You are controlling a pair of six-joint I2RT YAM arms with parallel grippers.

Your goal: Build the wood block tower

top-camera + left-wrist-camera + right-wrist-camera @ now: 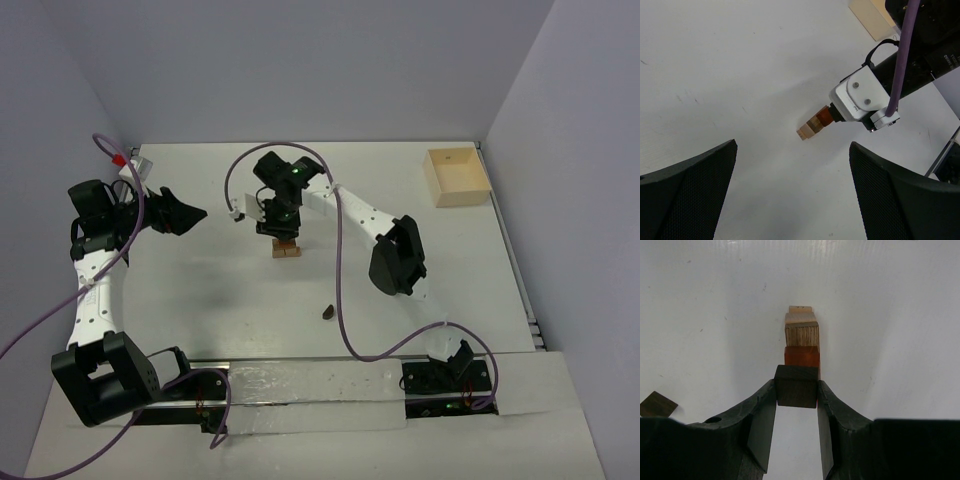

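The wood block tower (286, 249) stands mid-table: a light tan base, a grained brown block (801, 333) and a reddish-orange block (802, 356), also seen in the left wrist view (813, 125). My right gripper (796, 390) is shut on a dark brown block (796, 385), held on top of the reddish block; whether it touches I cannot tell. In the top view the right gripper (279, 222) covers the tower's top. My left gripper (190, 214) is open and empty, well left of the tower. A loose dark brown block (327, 313) lies nearer the front.
A pale square wooden box (457, 176) with raised walls sits at the back right. A purple cable (340, 280) loops over the table beside the right arm. A dark block (657, 404) lies at the left edge of the right wrist view.
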